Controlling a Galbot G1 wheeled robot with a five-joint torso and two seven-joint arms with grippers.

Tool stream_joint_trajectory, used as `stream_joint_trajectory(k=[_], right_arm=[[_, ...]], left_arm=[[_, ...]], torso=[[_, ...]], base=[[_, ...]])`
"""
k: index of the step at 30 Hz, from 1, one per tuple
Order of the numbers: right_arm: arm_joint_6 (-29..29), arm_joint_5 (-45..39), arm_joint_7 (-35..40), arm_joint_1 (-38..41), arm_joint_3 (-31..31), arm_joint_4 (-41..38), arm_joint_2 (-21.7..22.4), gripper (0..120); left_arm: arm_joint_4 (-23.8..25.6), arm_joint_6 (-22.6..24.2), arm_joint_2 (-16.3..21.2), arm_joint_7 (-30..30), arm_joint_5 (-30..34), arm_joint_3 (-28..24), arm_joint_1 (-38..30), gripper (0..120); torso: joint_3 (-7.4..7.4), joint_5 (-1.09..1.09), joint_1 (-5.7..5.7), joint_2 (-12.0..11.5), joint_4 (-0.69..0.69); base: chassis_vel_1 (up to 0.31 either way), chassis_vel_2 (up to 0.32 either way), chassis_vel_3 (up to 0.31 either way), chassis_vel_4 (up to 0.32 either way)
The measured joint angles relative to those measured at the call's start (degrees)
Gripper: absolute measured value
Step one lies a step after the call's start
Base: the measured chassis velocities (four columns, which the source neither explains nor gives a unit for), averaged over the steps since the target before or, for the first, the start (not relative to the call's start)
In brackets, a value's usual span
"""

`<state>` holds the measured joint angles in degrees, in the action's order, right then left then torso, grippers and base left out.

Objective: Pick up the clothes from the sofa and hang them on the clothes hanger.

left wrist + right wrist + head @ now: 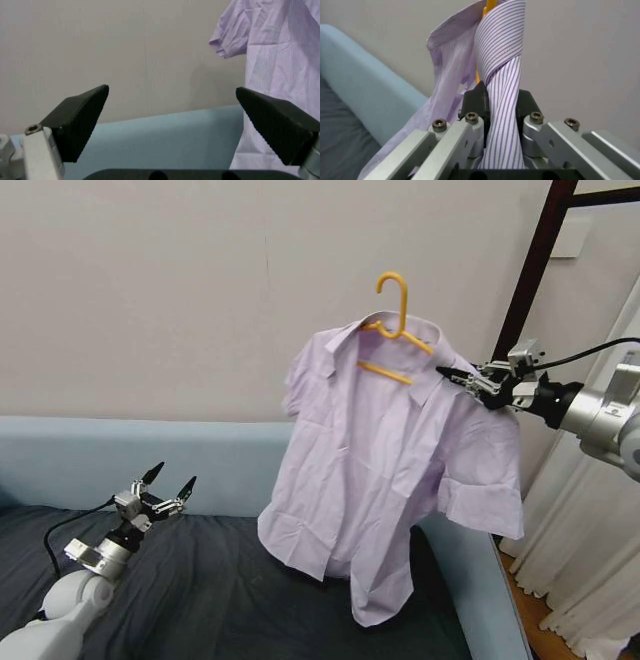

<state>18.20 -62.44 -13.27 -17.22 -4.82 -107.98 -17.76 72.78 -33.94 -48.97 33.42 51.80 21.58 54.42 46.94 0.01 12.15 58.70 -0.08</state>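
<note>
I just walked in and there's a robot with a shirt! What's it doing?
The robot's right gripper is pinching a purple shirt by the shoulder and holding it up above the sofa. A yellow hanger is already inside the shirt's collar. The left gripper is open and holds nothing, low over the sofa's dark seat.

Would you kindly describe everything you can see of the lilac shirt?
The lilac shirt is short-sleeved and collared, of thin, finely striped woven cloth. It hangs creased, collar open, on a yellow hanger, held in the air above the sofa. The right hand is shut on its shoulder fabric.
</note>
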Motion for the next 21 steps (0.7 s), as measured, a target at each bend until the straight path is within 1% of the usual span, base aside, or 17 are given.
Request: stream_joint_trajectory(k=[2,5,6,7,10,11,12,15,16,18,21], right_arm=[[0.9,-0.2,0.6,0.4,-0.3,0.0,0.7,7],[3.9,-1.7,4.1,1.7,-1.6,0.1,4.0,8],[3.9,-1.7,4.1,1.7,-1.6,0.1,4.0,8],[5.8,-3.2,7.3,2.0,-1.9,-0.7,5.2,8],[10.7,-10.8,22.1,2.4,-2.3,-4.6,7.7,7],[10.7,-10.8,22.1,2.4,-2.3,-4.6,7.7,7],[12.0,-13.8,28.2,2.7,-2.4,-5.6,8.2,8],[12.7,-17.2,38.1,3.3,-2.4,-6.3,8.8,8],[12.7,-17.2,38.1,3.3,-2.4,-6.3,8.8,8],[12.1,-17.9,42.3,4.4,-2.2,-5.8,8.7,7],[11.4,-17.6,44.7,5.6,-1.7,-4.7,8.1,8]], left_arm=[[-0.2,-0.2,-0.1,0.0,0.0,0.0,0.0,100],[-1.0,-0.6,-0.3,0.0,0.0,-0.5,-0.6,100],[-1.0,-0.6,-0.3,0.0,0.0,-0.5,-0.6,100],[-1.3,-0.7,-0.4,0.0,0.0,-0.7,-0.9,100],[-1.3,-0.8,-1.0,0.1,0.0,-1.2,-1.6,100],[-1.3,-0.8,-1.0,0.1,0.0,-1.2,-1.6,100],[-1.0,-0.8,-1.4,0.1,0.0,-1.3,-1.7,100],[-0.4,-0.8,-1.8,0.1,-0.1,-1.4,-1.7,100],[-0.4,-0.8,-1.8,0.1,-0.1,-1.4,-1.7,100],[-0.3,-1.0,-1.8,0.1,-0.1,-1.4,-1.6,100],[-0.2,-1.2,-1.6,0.1,-0.1,-1.3,-1.5,100]], torso=[[0.00,0.00,0.00,0.0,0.00],[0.00,-0.01,0.00,0.0,-0.01],[0.00,-0.01,0.00,0.0,-0.01],[0.00,0.00,0.00,0.0,-0.02],[0.00,-0.01,0.00,0.0,-0.02],[0.00,-0.01,0.00,0.0,-0.02],[0.00,-0.03,0.00,0.0,-0.01],[0.00,-0.01,0.00,0.0,-0.01],[0.00,-0.01,0.00,0.0,-0.01],[0.00,0.00,0.00,0.0,-0.01],[0.00,-0.02,0.00,0.0,-0.01]], base=[[0.000,0.000,0.000,0.000],[0.000,0.000,0.000,0.000],[0.000,0.000,0.000,0.000],[0.000,0.000,0.000,0.000],[0.000,0.000,0.000,0.000],[0.000,0.000,0.000,0.000],[0.000,0.000,0.000,0.000],[0.000,0.000,0.000,0.000],[0.000,0.000,0.000,0.000],[0.000,0.000,0.000,0.000],[0.000,0.000,0.000,0.000]])
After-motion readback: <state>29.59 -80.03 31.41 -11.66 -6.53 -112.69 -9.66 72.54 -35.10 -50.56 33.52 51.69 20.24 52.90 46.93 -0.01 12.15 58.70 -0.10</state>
